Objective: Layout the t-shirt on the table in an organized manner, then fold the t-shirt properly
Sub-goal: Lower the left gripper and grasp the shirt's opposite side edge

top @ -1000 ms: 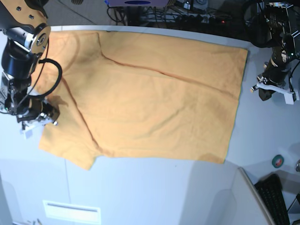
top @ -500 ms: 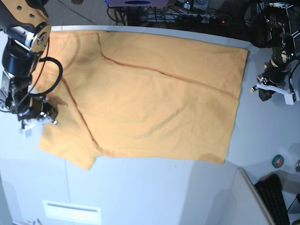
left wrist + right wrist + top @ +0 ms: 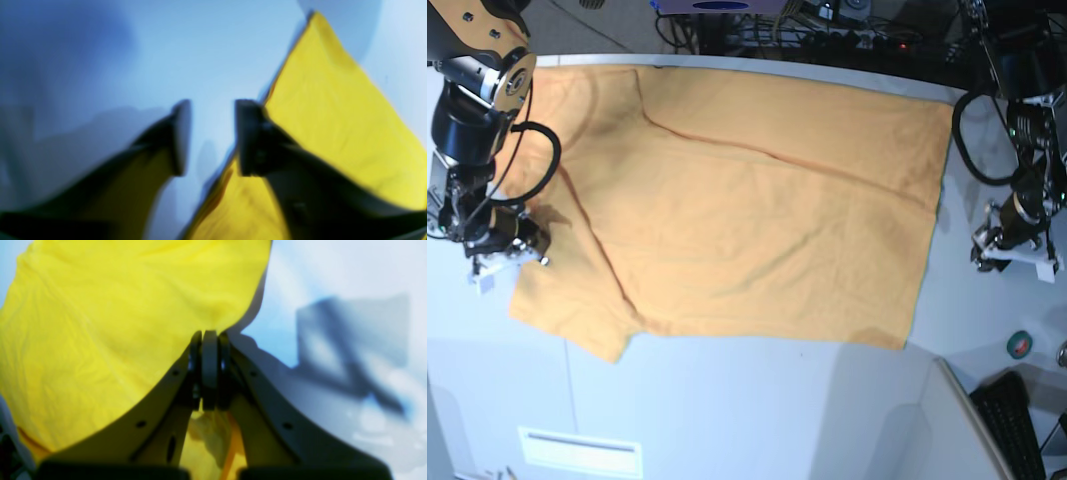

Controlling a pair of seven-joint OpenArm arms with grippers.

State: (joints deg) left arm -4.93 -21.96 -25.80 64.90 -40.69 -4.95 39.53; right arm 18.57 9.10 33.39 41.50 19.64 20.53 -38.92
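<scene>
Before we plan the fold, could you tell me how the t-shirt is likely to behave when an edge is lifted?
The t-shirt lies flat with soft creases, so it would probably droop and drag. It looks thin, likely light. The shut right gripper sits at its edge.

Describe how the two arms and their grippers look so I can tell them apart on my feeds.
Both arms are black with looping black cables. The right arm has a silvery round joint housing with an orange-brown top plate. The right gripper has dark tapered fingers with round holes. The left gripper has dark fingers with flat pads.

No readable text, labels or numbers anywhere; wrist views are blurred, base view shows no markings.
</scene>
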